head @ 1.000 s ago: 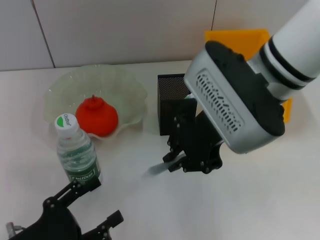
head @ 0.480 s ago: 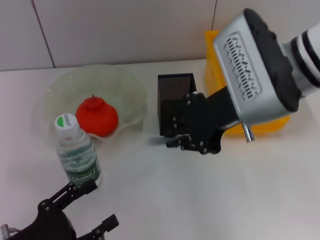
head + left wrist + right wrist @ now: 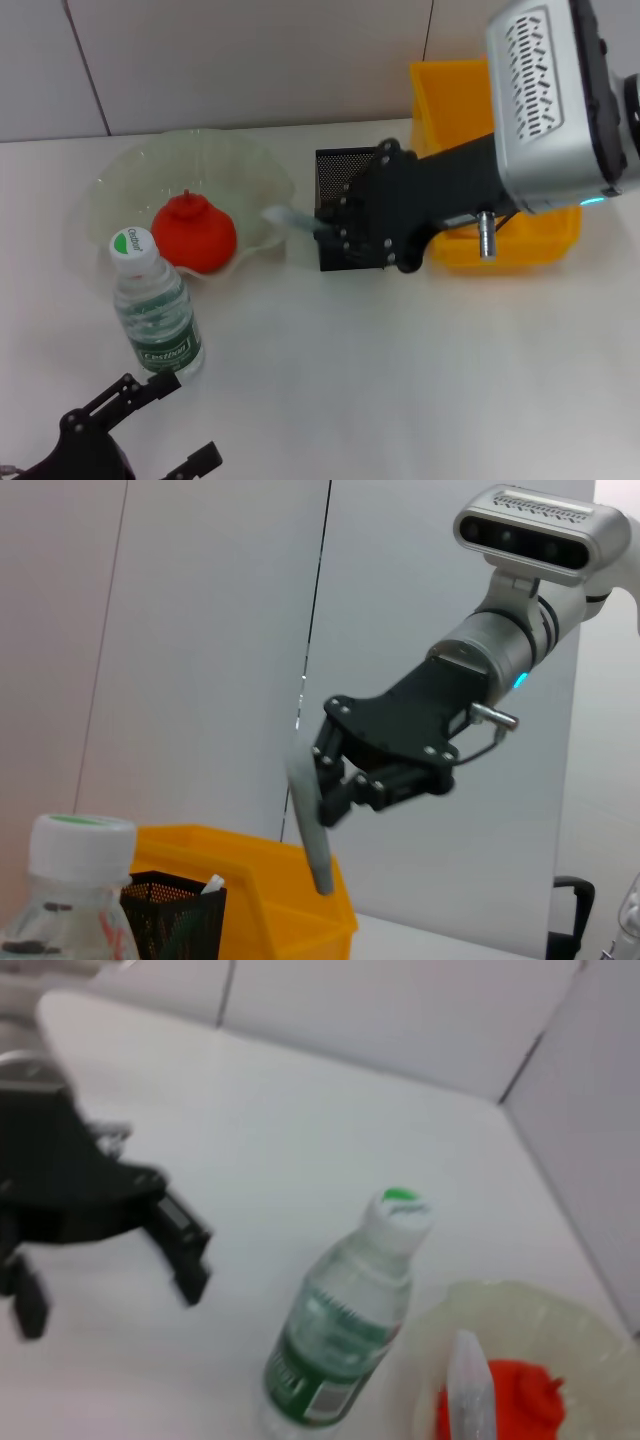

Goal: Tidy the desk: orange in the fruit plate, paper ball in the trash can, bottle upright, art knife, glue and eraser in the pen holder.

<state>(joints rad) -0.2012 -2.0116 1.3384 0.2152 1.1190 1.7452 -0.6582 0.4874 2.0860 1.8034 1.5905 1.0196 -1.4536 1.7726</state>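
My right gripper point(image 3: 326, 226) hangs beside the black mesh pen holder point(image 3: 345, 172), shut on a slim grey art knife point(image 3: 283, 215) that points toward the fruit plate point(image 3: 150, 165). The left wrist view shows that gripper point(image 3: 328, 785) in the air with the art knife point(image 3: 311, 830) hanging down in front of the yellow trash can. The orange point(image 3: 193, 233) lies in the plate. The bottle point(image 3: 156, 314) stands upright. My left gripper point(image 3: 135, 440) is open, low at the near table edge. Paper ball, glue and eraser are out of view.
A yellow trash can point(image 3: 450, 100) stands behind and to the right of the pen holder. The right wrist view shows the bottle point(image 3: 350, 1330), the orange point(image 3: 505, 1405) and the left gripper point(image 3: 110, 1225) on the white table. A grey wall runs along the table's far edge.
My right gripper has risen from the table with the art knife and swung back to the pen holder's left side. The left gripper has hardly moved.
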